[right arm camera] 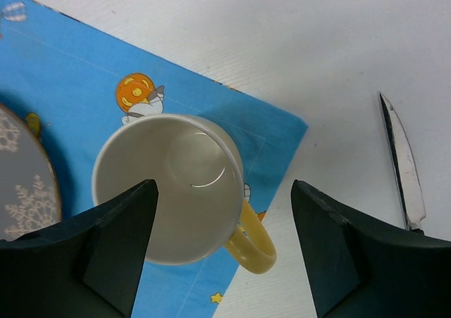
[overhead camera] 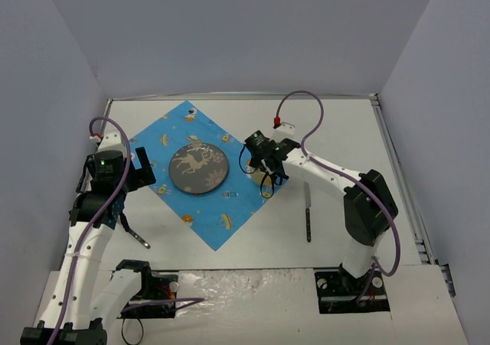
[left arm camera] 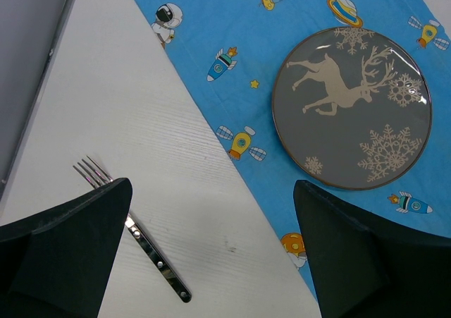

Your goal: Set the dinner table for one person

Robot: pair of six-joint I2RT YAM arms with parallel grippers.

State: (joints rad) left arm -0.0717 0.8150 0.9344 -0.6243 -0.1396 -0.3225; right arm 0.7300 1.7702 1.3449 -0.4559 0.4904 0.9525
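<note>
Right gripper (right arm camera: 224,191) jaws spread, gripping nothing; cream ceramic mug with yellow handle (right arm camera: 169,191) stands between them on blue printed cloth (right arm camera: 70,71) corner; steel knife (right arm camera: 403,166) lies outside jaws on white dinner table (right arm camera: 282,36) — long axis parallel to fingers, right arm nearer; left gripper (left arm camera: 211,187) also spread.

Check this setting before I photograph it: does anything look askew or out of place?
The blue cartoon-printed cloth lies cornerwise, not square with the white rectangular tabletop. The cream mug with yellow handle sits on the cloth's right corner. Nothing looks spilled or damaged.
</note>
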